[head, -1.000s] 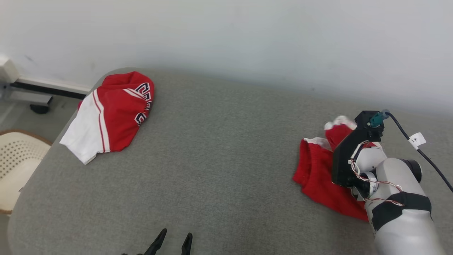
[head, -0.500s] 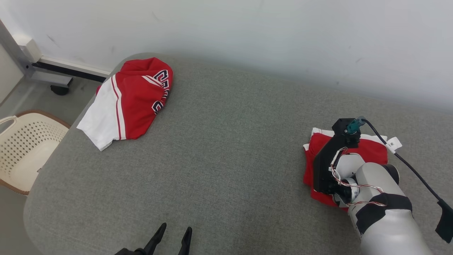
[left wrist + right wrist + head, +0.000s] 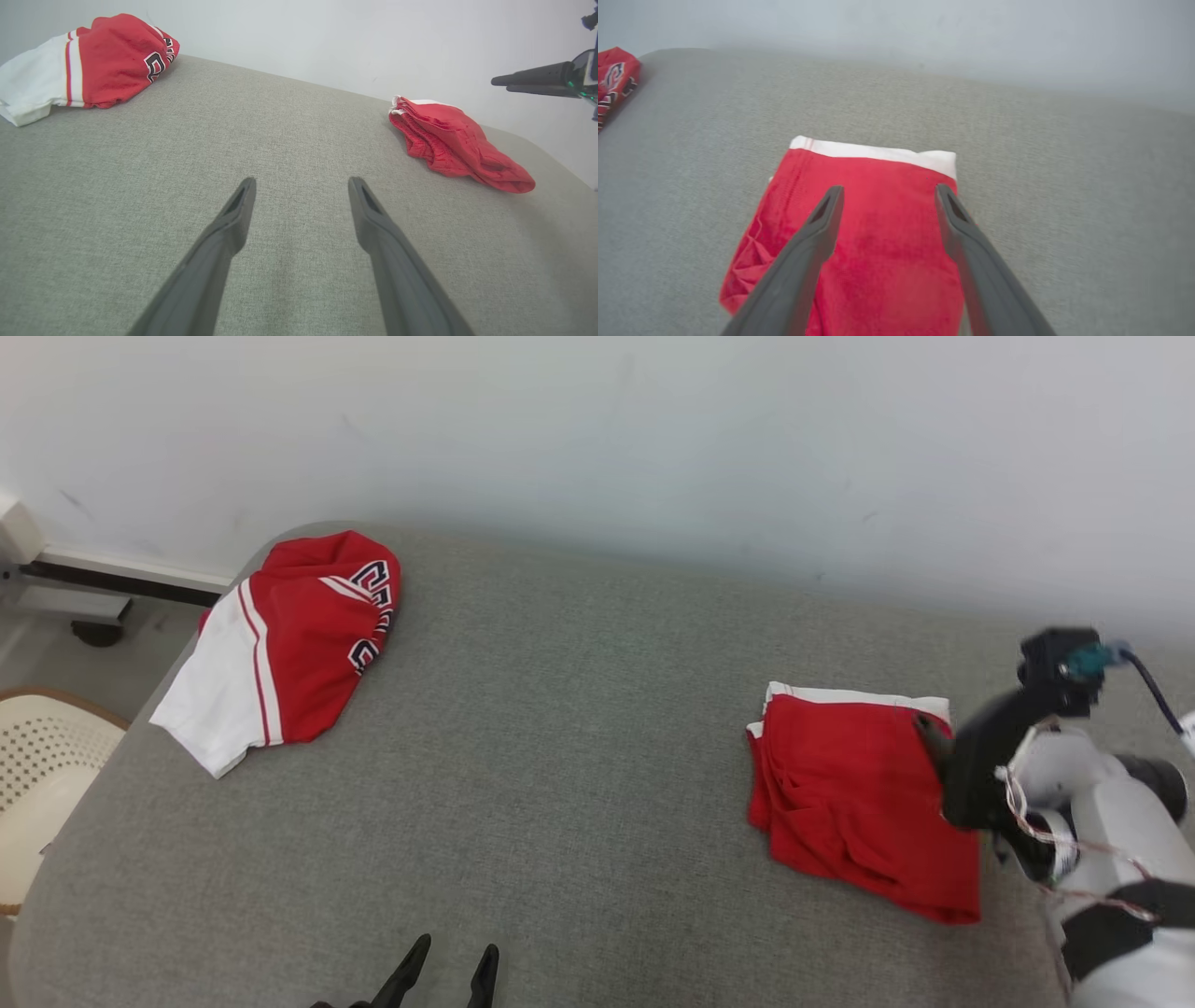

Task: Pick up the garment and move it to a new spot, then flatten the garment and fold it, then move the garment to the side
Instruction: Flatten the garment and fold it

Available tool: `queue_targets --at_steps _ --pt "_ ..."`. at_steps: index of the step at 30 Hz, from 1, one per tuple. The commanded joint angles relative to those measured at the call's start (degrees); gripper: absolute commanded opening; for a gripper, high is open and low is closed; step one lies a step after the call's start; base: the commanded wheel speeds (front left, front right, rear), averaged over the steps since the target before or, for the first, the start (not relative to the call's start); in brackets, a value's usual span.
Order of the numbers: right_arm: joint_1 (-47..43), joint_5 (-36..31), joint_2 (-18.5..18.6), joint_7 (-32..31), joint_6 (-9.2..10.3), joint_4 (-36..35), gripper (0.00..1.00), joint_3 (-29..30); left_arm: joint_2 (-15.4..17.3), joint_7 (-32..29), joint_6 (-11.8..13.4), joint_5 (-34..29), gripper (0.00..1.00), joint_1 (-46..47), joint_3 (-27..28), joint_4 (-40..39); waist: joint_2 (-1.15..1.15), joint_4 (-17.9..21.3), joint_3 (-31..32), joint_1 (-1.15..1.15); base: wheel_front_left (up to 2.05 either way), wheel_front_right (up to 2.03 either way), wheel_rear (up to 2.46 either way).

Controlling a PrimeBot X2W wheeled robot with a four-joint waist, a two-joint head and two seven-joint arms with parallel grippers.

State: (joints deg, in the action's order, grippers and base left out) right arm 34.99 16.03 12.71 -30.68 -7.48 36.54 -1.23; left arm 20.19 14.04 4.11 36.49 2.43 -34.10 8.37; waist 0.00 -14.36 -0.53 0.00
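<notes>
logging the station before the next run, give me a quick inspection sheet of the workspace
surface: grey fabric table top
job's things: red garment folded, lying at the right
clutter: crumpled red and white jersey at the far left corner
grippers: left gripper open over the surface; right gripper open above the garment, holding nothing
cables: black cable at the right wrist
surroundings: pale wall behind; cream basket beside the table's left end

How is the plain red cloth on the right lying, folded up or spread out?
Folded. The garment lies as a compact rectangle, with stacked layers showing along its edge in the left wrist view.
</notes>
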Motion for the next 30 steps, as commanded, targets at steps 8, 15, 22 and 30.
queue_targets --at_steps 8,15,22,30 --pt "-6.4 -5.3 -3.4 6.7 -0.06 3.1 0.00 1.8 -0.4 0.3 -0.5 0.3 1.00 1.4 -0.4 -0.2 0.00 0.4 -1.7 0.00 0.00 0.00 0.00" --pt "-6.0 -5.4 -7.3 9.8 -0.06 7.9 0.00 -4.1 -0.6 0.2 -0.7 0.6 1.00 2.0 -0.7 0.7 0.00 -1.2 -1.7 0.00 0.00 0.00 0.00" --pt "-9.4 -0.6 -9.2 8.7 -0.06 6.0 0.00 -14.2 0.2 0.0 -0.1 1.0 1.00 0.6 -0.2 0.6 0.00 -0.7 0.2 0.00 0.00 0.00 0.00" --pt "-11.8 5.5 -9.4 10.8 -0.05 -1.9 1.00 -20.2 0.3 0.2 0.3 1.2 1.00 -0.1 -0.1 0.1 0.00 2.3 1.8 0.00 0.00 0.00 0.00"
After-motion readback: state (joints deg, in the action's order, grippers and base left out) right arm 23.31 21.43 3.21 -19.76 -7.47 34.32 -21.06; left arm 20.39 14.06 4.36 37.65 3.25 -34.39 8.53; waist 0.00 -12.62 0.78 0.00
